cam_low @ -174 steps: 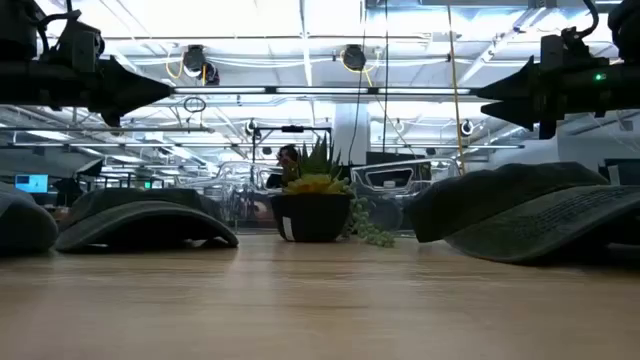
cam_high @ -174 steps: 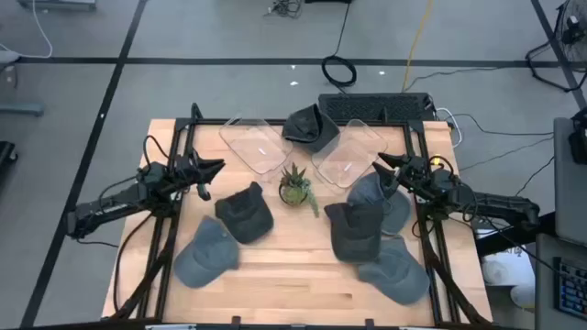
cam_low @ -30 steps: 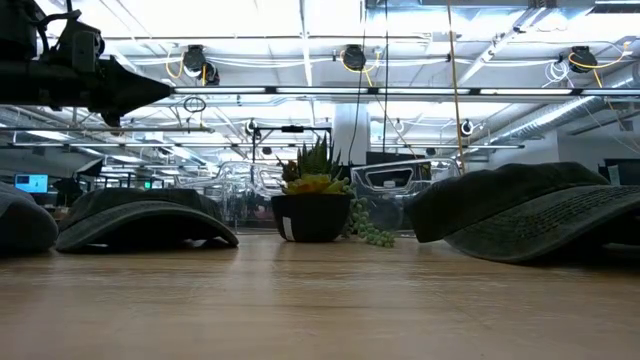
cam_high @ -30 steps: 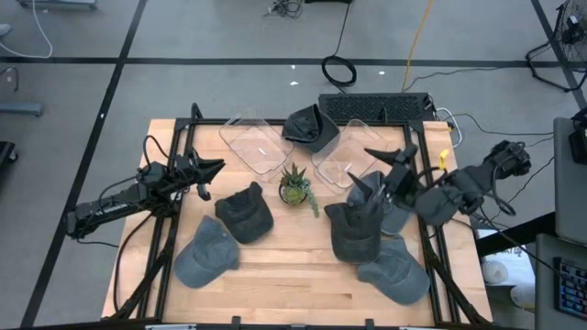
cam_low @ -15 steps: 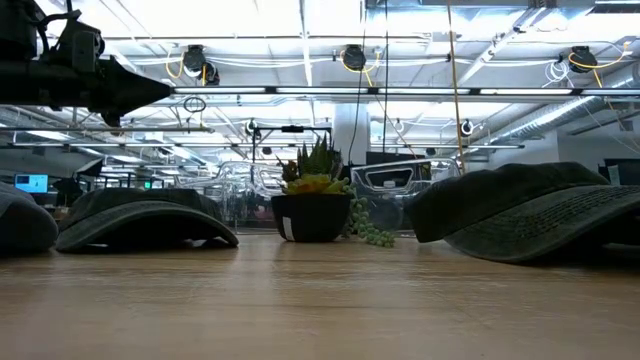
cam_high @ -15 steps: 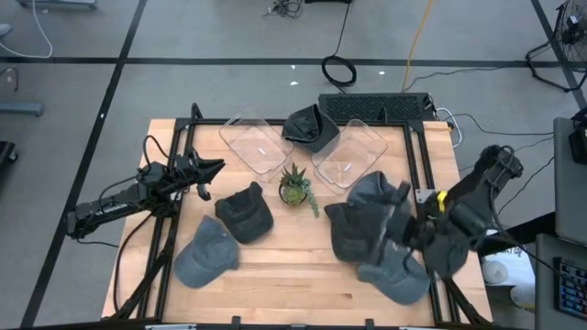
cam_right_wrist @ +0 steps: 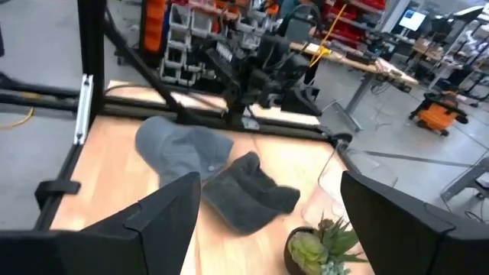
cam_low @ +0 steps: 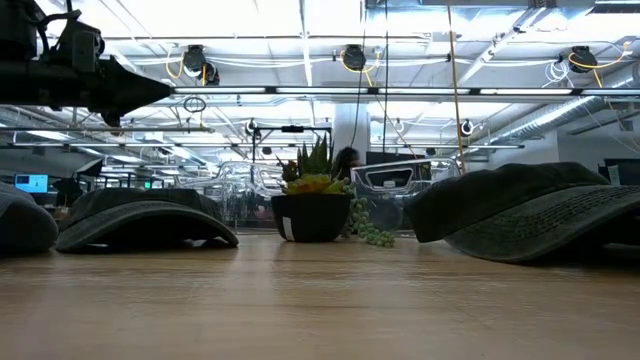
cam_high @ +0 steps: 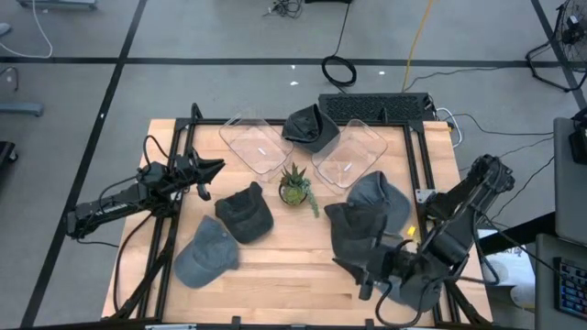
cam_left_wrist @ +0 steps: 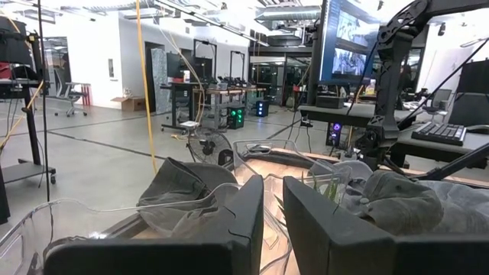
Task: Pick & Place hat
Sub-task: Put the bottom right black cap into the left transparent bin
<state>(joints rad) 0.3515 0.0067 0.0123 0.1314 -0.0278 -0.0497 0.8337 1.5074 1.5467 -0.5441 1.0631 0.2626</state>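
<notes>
Several grey and dark caps lie crown-up on the wooden table. On the left are a dark cap [cam_high: 246, 211] and a grey cap [cam_high: 206, 249]. On the right, a dark cap [cam_high: 356, 229] overlaps a grey cap [cam_high: 376, 195], and another grey cap [cam_high: 408, 280] lies partly under my right arm. One more dark cap [cam_high: 310, 126] sits at the far edge. My right gripper [cam_high: 359, 280] [cam_right_wrist: 267, 229] hovers open above the right near caps, facing the table's left. My left gripper [cam_high: 209, 167] [cam_left_wrist: 273, 218] waits slightly open above the left side, also seen in the low view [cam_low: 140, 90].
A small potted plant [cam_high: 295, 186] [cam_low: 312, 205] stands mid-table. Two clear plastic containers [cam_high: 257, 142] [cam_high: 348, 154] lie at the far edge on either side of the far cap. Black frame rails [cam_high: 170, 229] run along both table sides. Bare wood [cam_high: 293, 275] shows at the near middle.
My right arm has swung from above the right far caps toward the table's near edge. It has turned so that its gripper now points toward the table's left, above the near right caps. The caps and my left arm have stayed still.
</notes>
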